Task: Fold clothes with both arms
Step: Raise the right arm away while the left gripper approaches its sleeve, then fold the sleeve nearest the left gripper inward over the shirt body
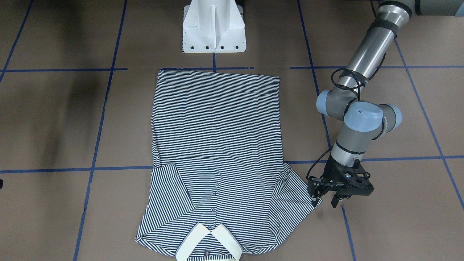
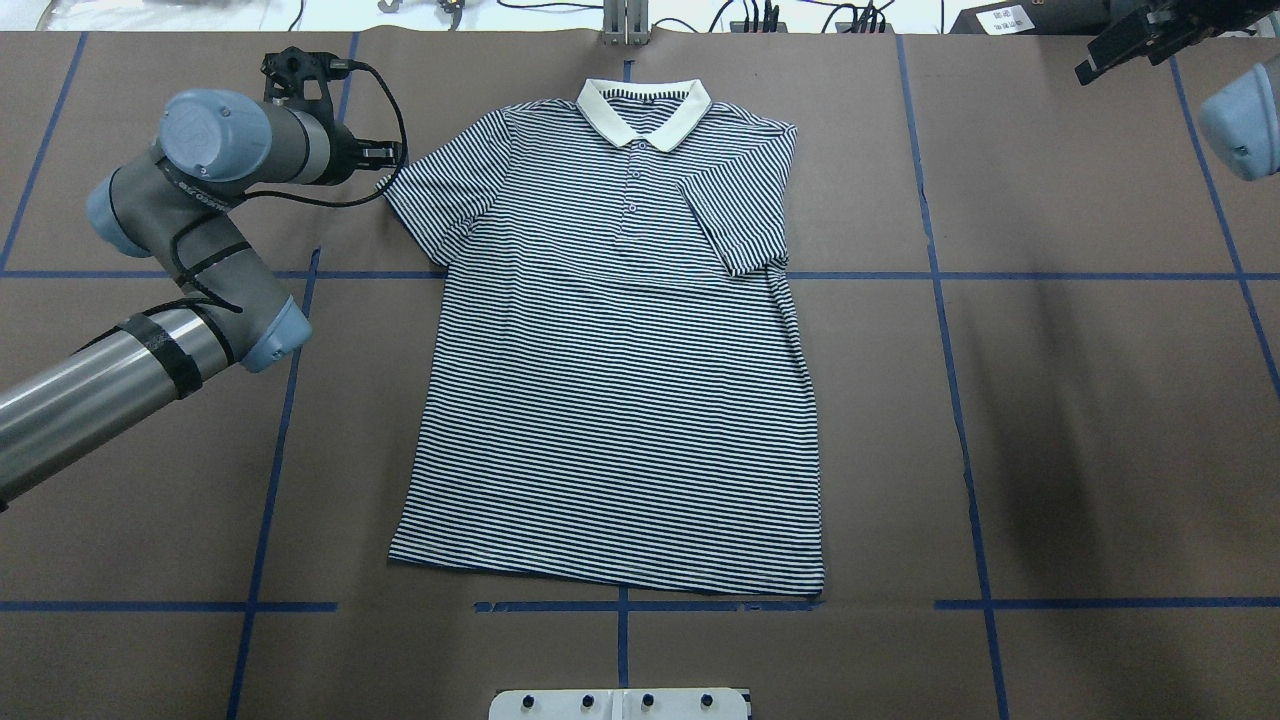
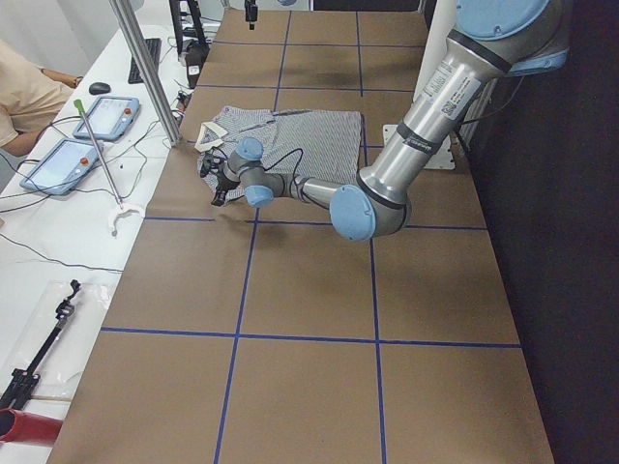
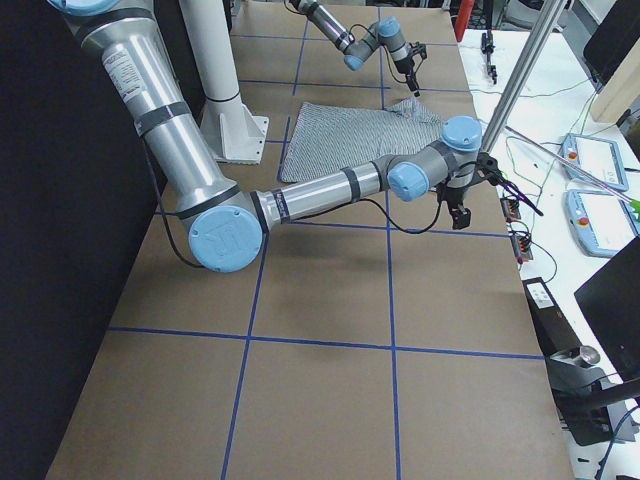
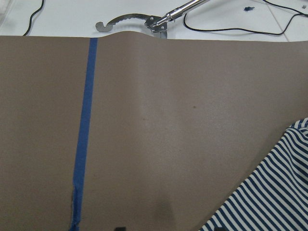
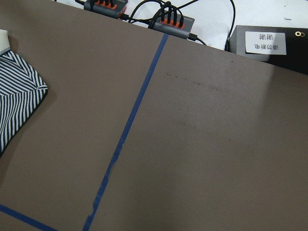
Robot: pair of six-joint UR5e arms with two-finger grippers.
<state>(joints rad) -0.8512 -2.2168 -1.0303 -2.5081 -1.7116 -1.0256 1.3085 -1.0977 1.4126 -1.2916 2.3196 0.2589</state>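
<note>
The striped polo shirt lies flat and face up on the brown table, its white collar at the far edge. The sleeve on my right side is folded in over the chest. The other sleeve is spread out. My left gripper is open and low over the table, one finger at the tip of that spread sleeve; it also shows in the overhead view. My right gripper hangs over bare table beyond the shirt's right shoulder. It is open.
The white pedestal base stands at the near edge behind the shirt's hem. Blue tape lines cross the table. Cables and hubs, tablets and a metal pole stand beyond the far edge.
</note>
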